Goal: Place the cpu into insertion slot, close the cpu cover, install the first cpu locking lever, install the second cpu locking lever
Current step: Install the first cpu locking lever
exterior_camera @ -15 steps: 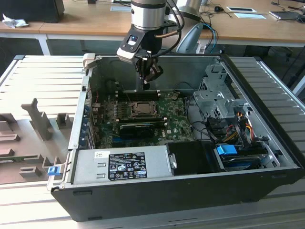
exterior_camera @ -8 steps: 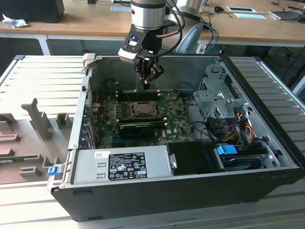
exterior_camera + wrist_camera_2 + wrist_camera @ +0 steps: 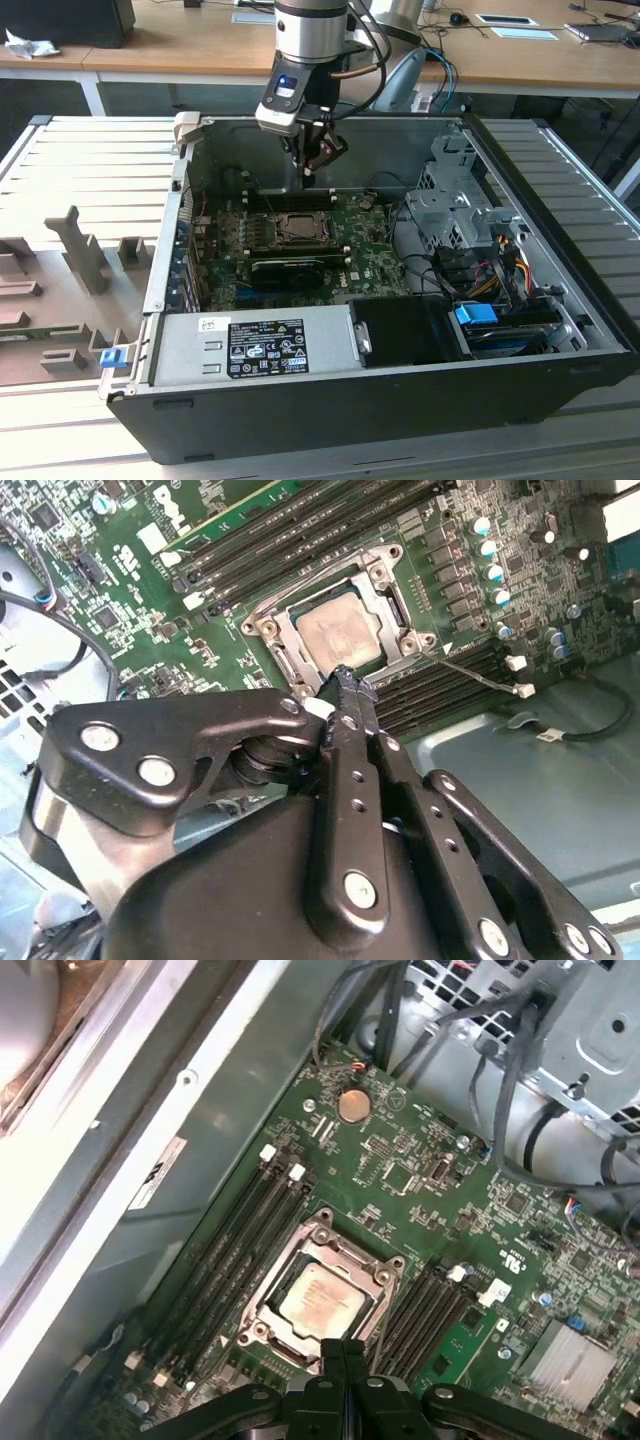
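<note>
Gripper (image 3: 312, 165) hung over the motherboard (image 3: 420, 1160) inside the open computer case (image 3: 300, 420), its fingertips pressed together and nothing pinched between them. The cpu (image 3: 322, 1300) sat in the insertion slot (image 3: 280, 230), and the cpu cover (image 3: 345, 1250) lay flat around it. In both wrist views the fingertips were just beside the socket's edge; contact could not be told.
</note>
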`<state>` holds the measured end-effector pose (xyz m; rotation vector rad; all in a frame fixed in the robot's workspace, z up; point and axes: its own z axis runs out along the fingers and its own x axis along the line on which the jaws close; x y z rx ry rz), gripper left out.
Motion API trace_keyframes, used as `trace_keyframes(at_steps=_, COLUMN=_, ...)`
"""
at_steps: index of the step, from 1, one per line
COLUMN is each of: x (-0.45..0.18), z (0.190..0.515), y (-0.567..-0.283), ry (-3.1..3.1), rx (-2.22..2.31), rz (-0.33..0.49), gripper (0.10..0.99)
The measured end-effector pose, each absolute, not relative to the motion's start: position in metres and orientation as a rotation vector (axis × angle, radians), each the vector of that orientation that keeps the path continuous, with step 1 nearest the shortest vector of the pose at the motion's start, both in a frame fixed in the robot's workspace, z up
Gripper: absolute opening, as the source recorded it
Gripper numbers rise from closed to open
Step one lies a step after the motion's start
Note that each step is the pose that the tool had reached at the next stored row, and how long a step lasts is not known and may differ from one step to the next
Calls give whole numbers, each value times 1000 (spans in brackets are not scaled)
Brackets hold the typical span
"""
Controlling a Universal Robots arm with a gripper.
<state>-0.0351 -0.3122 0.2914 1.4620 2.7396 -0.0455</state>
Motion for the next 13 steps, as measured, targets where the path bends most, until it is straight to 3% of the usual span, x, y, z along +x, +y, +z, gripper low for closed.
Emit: trace_keyframes(at_steps=13, x=-35, z=291, y=-312, ry=2810, rx=1319, rz=-43, gripper=106)
